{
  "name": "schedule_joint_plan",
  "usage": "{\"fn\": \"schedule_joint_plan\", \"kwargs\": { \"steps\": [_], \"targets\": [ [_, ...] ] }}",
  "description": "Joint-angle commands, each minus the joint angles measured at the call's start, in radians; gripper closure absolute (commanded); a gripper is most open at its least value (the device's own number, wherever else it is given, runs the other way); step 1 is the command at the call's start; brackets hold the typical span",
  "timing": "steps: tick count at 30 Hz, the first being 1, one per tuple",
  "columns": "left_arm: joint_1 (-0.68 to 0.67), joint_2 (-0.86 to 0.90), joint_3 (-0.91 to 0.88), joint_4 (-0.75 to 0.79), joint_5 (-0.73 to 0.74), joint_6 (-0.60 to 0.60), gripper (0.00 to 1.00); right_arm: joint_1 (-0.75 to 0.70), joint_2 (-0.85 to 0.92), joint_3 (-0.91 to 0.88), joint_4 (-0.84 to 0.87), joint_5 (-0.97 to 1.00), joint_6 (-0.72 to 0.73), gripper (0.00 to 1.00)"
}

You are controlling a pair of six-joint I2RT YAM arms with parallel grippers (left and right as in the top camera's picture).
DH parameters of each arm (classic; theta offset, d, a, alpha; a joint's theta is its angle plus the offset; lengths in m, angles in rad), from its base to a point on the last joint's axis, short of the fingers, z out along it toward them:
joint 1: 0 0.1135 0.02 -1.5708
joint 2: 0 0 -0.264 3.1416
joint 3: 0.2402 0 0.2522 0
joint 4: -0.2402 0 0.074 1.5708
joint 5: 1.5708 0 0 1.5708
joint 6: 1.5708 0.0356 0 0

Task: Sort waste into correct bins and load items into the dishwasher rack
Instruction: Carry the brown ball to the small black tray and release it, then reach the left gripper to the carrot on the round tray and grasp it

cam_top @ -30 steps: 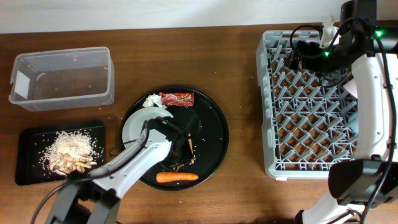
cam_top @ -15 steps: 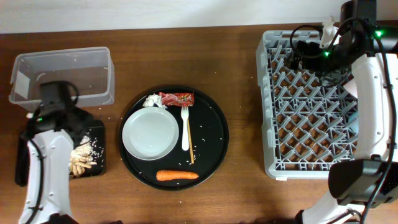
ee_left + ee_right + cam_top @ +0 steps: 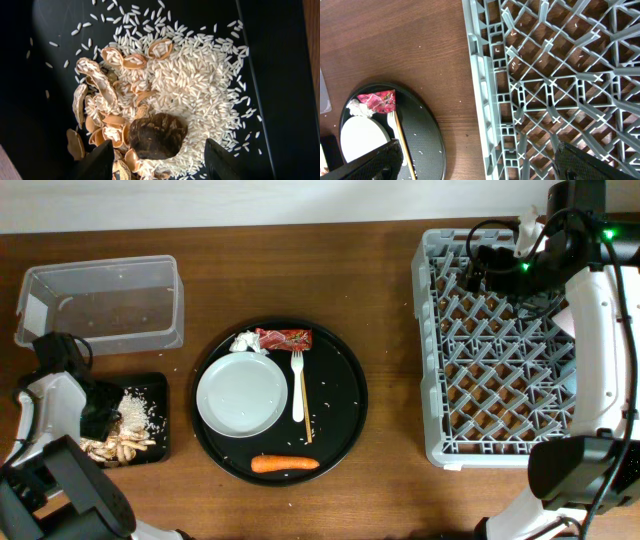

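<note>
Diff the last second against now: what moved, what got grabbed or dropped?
Left gripper swung from over the round black tray left to the flat black tray and opened; the dark lump now lies free on the rice between its jaws. Plate, fork, carrot, wrapper, tissue and the right gripper, open over the rack, stayed put.

A robotics lab bench staged as a kitchen: a robot arm (image 3: 598, 340) over a wooden table (image 3: 390, 270), with a dish rack (image 3: 500, 380) at its right edge.
</note>
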Motion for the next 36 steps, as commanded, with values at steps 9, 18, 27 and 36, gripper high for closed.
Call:
{"fn": "schedule_joint_plan", "kwargs": {
  "steps": [9, 18, 27, 36],
  "targets": [
    [-0.172, -0.259, 0.040, -0.099, 0.301, 0.212, 0.43, -0.003, -0.002, 0.008, 0.001, 0.012, 0.002, 0.01],
    [-0.967, -0.251, 0.040, -0.101, 0.132, 0.447, 0.01, -0.003, -0.002, 0.008, 0.001, 0.012, 0.002, 0.01],
    [-1.125, -0.195, 0.039, -0.237, 0.293, 0.810, 0.10, -0.003, -0.002, 0.008, 0.001, 0.012, 0.002, 0.01],
    [-1.156, -0.023, 0.039, -0.327, 0.279, 0.810, 0.18, -0.003, -0.002, 0.008, 0.001, 0.012, 0.002, 0.01]
  ]
}}
